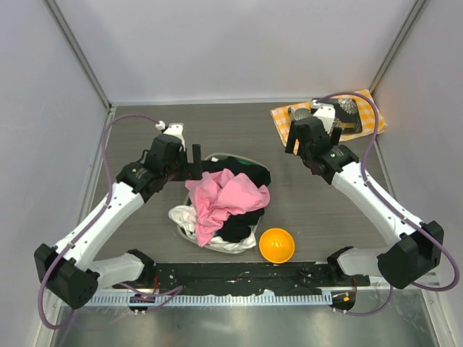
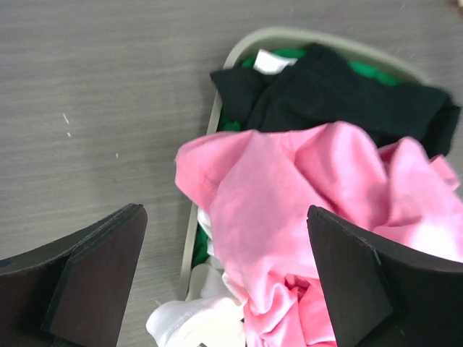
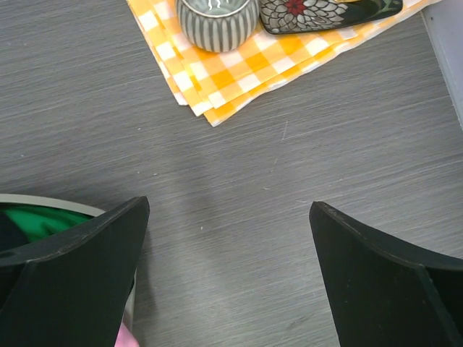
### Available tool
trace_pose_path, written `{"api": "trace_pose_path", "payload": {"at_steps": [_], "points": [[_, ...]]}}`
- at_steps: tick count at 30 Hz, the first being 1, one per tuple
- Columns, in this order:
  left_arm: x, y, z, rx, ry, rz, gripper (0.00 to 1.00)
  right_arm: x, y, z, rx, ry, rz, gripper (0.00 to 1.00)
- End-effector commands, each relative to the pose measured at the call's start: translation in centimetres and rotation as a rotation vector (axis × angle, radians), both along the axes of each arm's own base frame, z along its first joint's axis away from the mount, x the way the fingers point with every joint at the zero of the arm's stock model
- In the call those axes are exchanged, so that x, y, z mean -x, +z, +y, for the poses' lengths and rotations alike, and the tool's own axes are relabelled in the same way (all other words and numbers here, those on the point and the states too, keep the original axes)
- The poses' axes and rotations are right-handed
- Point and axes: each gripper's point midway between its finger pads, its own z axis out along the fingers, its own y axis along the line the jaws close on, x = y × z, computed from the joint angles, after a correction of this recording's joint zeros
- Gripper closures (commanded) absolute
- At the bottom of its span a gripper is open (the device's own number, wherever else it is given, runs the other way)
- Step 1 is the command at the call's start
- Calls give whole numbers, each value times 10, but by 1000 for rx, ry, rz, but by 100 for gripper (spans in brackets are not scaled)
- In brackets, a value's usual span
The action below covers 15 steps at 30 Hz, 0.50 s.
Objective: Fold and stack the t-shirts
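A white basket (image 1: 189,200) in the middle of the table holds a heap of t-shirts: a pink one (image 1: 228,199) on top, a black one (image 1: 246,173) behind it, a white one (image 1: 184,217) hanging over the near left rim, and a green one (image 2: 278,54) underneath. My left gripper (image 1: 189,160) is open and empty, hovering at the basket's far left rim; in the left wrist view the pink shirt (image 2: 289,195) lies between its fingers (image 2: 94,275). My right gripper (image 1: 293,139) is open and empty above bare table, right of the basket (image 3: 65,204).
An orange bowl (image 1: 276,245) sits just right of the basket's near end. A yellow checked cloth (image 1: 372,116) at the back right carries a grey ribbed cup (image 3: 217,22) and a dark flowered dish (image 3: 325,13). Grey walls enclose the table.
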Motion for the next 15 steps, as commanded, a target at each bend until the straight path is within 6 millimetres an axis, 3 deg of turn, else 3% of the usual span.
{"api": "trace_pose_path", "payload": {"at_steps": [1,3,6,9,10,11,13,15], "points": [[1,-37,-7,16,19,93,3,2,15,9,-66,32,-53,0],[4,-57,-14,38,19,146,6,3,13,13,-81,49,-47,0],[7,-59,-37,78,-40,122,8,3,9,18,-104,64,-42,0],[17,-31,-73,130,-135,47,8,5,0,18,-93,72,-22,0],[18,-22,-75,112,-124,17,8,6,-3,18,-90,76,-14,0],[29,-3,-93,122,-177,-15,9,6,-4,18,-88,81,-12,0],[36,8,-97,80,-166,-48,8,8,-8,18,-83,84,-1,0],[49,18,-114,76,-205,-55,9,8,-10,19,-84,88,1,0]]}}
